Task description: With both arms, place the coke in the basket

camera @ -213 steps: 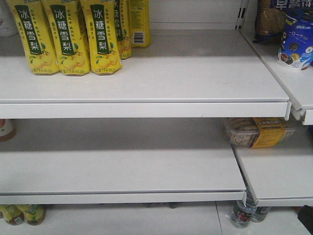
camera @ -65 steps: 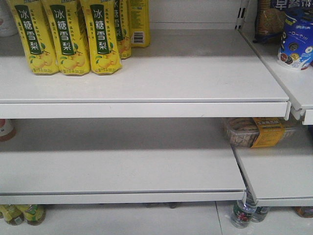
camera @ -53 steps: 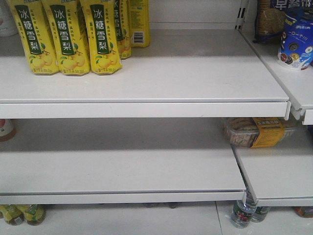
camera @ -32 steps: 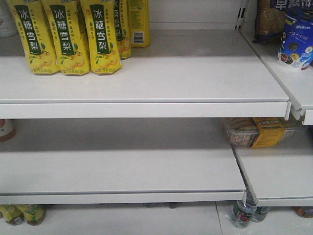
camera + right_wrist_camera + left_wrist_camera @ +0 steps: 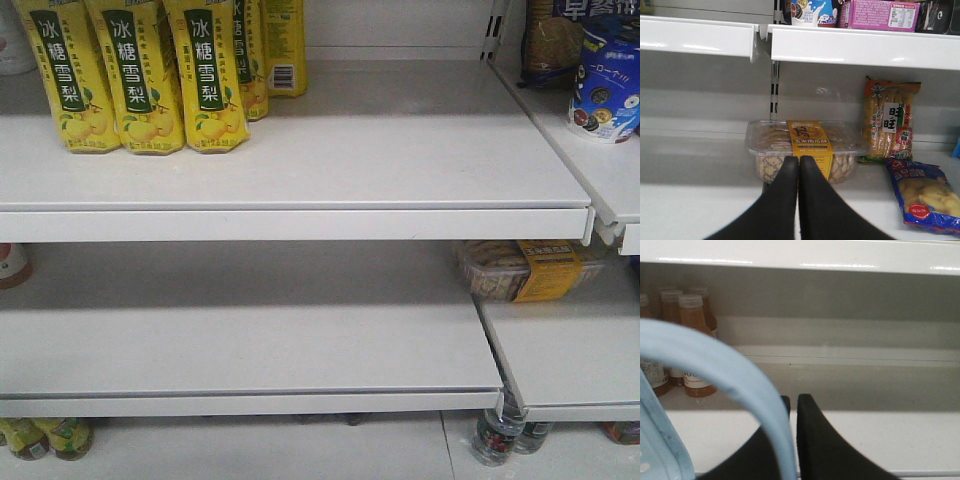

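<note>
Showing: a shop shelving bay seen from the front, plus one close view from each wrist.
Upper shelf: white; yellow pear-drink cartons stand in a row at 10 o'clock of the front view.
Lower shelf: white, with a clear biscuit box at 3 o'clock, partly under the upper shelf's edge.
Side shelf: at 1 o'clock of the front view, a blue snack tub stands on it.
Floor level: bottles at 5 o'clock and more yellow-labelled ones at 7 o'clock, their tops hidden by the shelf above.
Left gripper: black fingers close together at 6 o'clock of the left wrist view, with the light-blue basket handle arching across in front of them; whether they clamp the handle cannot be told.
Basket: its handle runs from 9 o'clock down to 6 o'clock, and a slotted blue wall shows at 7 o'clock.
Amber bottles: at 9 o'clock behind the handle, standing on a white shelf.
Right gripper: black fingers pressed together with nothing between them, pointing at the same biscuit box with its yellow band.
Snack bags: an orange-topped packet upright at 3 o'clock, a blue bag lying flat at 4 o'clock.
Coke: not visible in any view.
</note>
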Motion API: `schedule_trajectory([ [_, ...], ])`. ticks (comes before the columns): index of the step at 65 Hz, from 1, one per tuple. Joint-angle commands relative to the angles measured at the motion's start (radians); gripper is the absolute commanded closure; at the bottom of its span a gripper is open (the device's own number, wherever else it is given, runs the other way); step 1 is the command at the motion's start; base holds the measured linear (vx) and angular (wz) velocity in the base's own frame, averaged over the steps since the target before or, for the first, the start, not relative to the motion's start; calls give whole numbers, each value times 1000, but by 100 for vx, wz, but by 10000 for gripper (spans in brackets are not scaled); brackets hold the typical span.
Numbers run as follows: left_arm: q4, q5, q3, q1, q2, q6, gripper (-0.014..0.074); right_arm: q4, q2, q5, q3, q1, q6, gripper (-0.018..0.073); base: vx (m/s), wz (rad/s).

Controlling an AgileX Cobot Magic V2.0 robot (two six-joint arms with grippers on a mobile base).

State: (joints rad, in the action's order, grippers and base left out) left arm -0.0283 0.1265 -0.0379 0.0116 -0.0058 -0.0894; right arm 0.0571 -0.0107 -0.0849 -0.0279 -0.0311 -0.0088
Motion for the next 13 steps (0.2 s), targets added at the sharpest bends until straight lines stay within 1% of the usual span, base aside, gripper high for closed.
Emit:
schedule_trajectory([
  [1,53,-139,5,-1,-21,49,603,2,-18,70,-11,-6,-4,568,0,0],
  [13,53,-139,5,-1,-21,49,603,2,-18,70,-11,-6,-4,568,0,0],
])
